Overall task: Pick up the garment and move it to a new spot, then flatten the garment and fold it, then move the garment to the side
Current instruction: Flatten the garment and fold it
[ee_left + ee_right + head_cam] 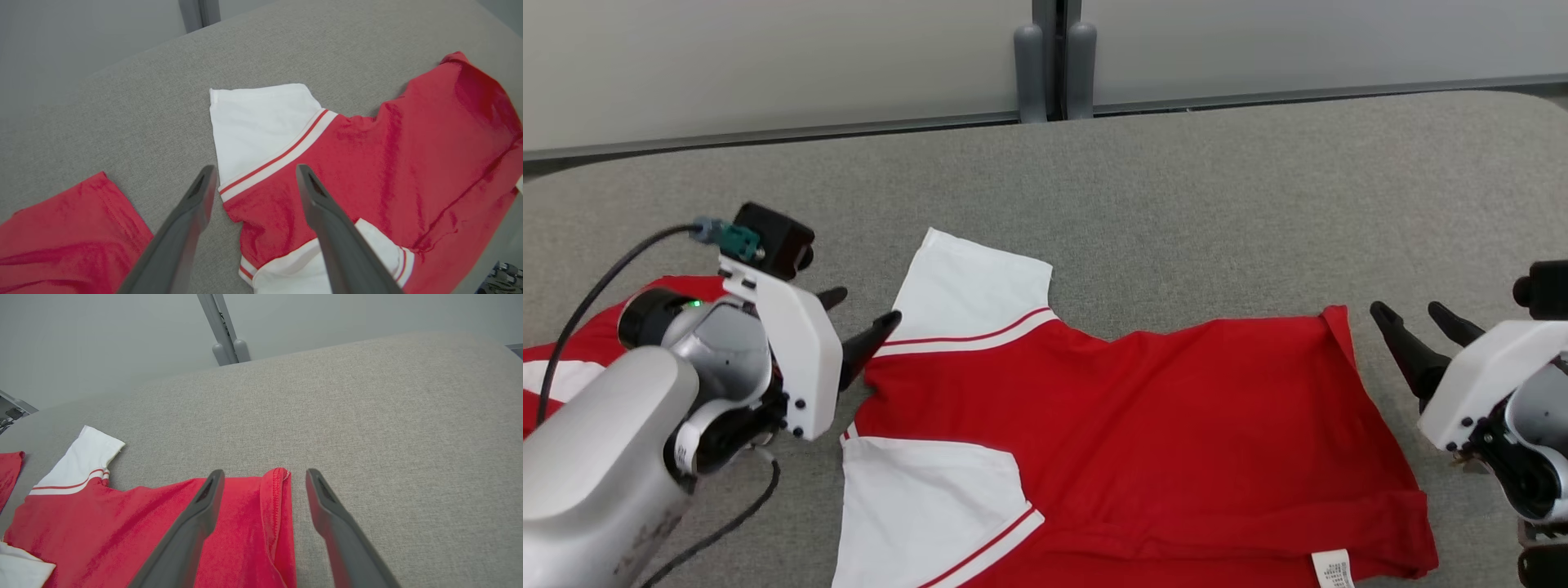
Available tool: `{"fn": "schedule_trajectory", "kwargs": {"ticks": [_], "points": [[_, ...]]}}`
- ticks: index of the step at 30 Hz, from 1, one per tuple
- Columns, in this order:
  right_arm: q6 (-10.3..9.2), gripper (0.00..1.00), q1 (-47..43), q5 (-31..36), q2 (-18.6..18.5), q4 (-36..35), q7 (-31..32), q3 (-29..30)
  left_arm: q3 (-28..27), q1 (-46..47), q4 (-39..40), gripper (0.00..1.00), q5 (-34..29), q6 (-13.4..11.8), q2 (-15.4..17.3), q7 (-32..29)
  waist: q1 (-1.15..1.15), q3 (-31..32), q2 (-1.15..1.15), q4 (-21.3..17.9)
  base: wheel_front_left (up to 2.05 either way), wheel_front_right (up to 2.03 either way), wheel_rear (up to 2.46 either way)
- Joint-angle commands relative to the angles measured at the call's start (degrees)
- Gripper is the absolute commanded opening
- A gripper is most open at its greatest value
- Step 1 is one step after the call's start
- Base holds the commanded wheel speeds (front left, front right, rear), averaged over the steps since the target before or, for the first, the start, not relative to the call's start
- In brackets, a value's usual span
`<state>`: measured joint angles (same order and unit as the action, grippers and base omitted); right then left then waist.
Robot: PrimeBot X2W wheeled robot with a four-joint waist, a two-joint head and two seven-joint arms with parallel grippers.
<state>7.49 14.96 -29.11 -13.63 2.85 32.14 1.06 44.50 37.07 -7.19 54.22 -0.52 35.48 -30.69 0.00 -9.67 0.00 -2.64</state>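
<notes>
The garment (1127, 408) is a red shirt with white sleeves and red stripes, lying folded on the grey table (1176, 188). One white sleeve points to the far side, the other lies at the near edge. My left gripper (864, 312) stands open just left of the shoulder seam; in the left wrist view the garment (367, 163) lies beyond its fingers (200, 196), nothing between them. My right gripper (1413, 318) is open just right of the hem. In the right wrist view the hem corner of the garment (245, 522) sits between the spread fingers (322, 498), not gripped.
A second red piece of cloth (580, 343) lies at the table's left, partly under my left arm; it also shows in the left wrist view (69, 241). A pale wall with a grey post (1054, 57) stands behind the table. A white label (1331, 567) sticks out at the near hem.
</notes>
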Motion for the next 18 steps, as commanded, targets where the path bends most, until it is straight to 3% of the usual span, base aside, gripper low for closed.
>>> {"fn": "schedule_trajectory", "kwargs": {"ticks": [1, 9, 18], "points": [[0.01, 1.0, 1.98, 0.08, -0.63, 2.13, -0.34, -0.8, 0.19, 2.41, -2.0, 1.0, -0.37, 0.98, -0.65, -0.64, 0.0, -2.2, 0.0, -0.63, 0.0, 0.0, 0.0], [0.01, 1.0, 12.94, -1.67, -0.24, 15.11, -1.19, -6.78, 1.48, 14.88, -14.93, 1.0, -1.21, 5.9, -5.18, -3.95, 0.0, -8.49, 0.0, -2.43, 0.0, 0.0, 0.0], [0.01, 1.0, 19.53, -4.42, 0.75, 22.75, -3.59, -13.01, 2.44, 21.7, -23.39, 1.0, -1.04, 7.64, -6.89, -3.16, 0.0, -13.6, 0.0, -4.91, 0.0, 0.0, 0.0]]}}
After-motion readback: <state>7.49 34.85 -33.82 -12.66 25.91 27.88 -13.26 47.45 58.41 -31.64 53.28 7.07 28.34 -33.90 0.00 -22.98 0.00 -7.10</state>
